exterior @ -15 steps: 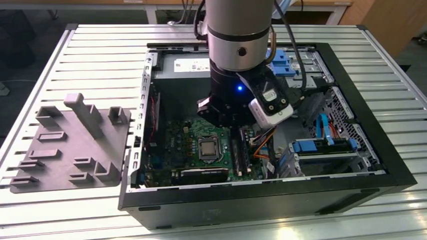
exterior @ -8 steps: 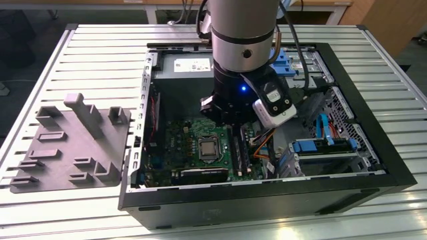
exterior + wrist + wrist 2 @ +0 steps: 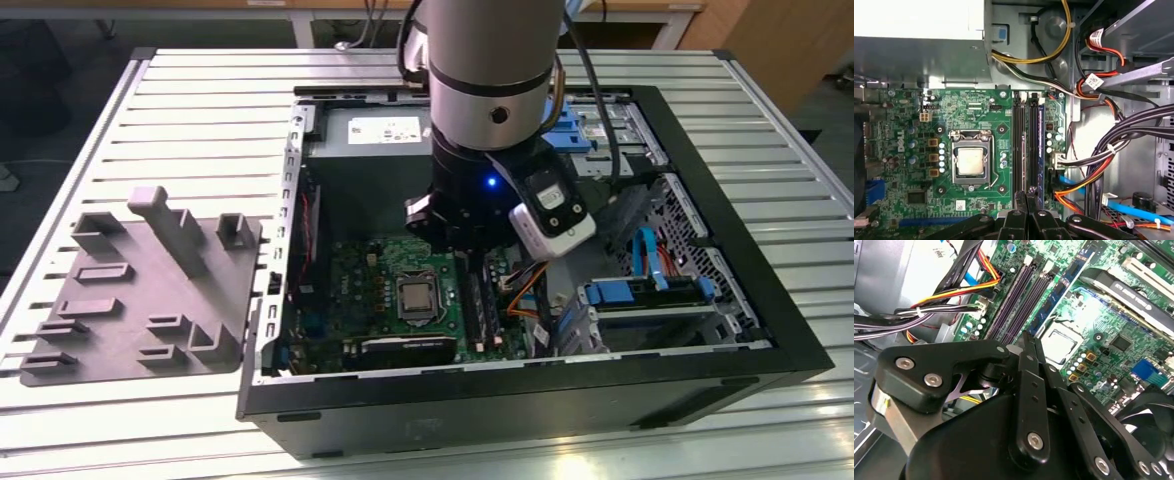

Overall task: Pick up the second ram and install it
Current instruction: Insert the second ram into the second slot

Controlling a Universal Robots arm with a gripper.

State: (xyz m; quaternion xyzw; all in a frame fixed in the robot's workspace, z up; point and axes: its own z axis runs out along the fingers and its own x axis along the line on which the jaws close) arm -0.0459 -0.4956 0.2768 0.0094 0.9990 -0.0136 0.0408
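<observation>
the claw (image 3: 1026,196) hangs inside the case (image 3: 534,385), just over the board (image 3: 979,115). its fingers (image 3: 1029,347) are drawn narrow, nearly touching. their tips sit above the middle of the long black slots (image 3: 1025,145), at the edge of the board nearest the cables (image 3: 1089,175). i cannot tell whether the ram is pinched between the fingers or already seated in a slot; a blue stick stands out clearly in the second wrist view.

in the exterior view the claw (image 3: 461,245) is below the arm's wrist, over the same side of the board (image 3: 387,290). beside the slots, toward the middle of the board, lies the cpu (image 3: 970,161) in its metal frame. beyond the far edge of the board is the grey power supply (image 3: 374,130).

outside the case, off the board toward the exterior view's left, a grey tray (image 3: 134,290) with raised blocks lies flat on the ribbed desk (image 3: 200,90).
</observation>
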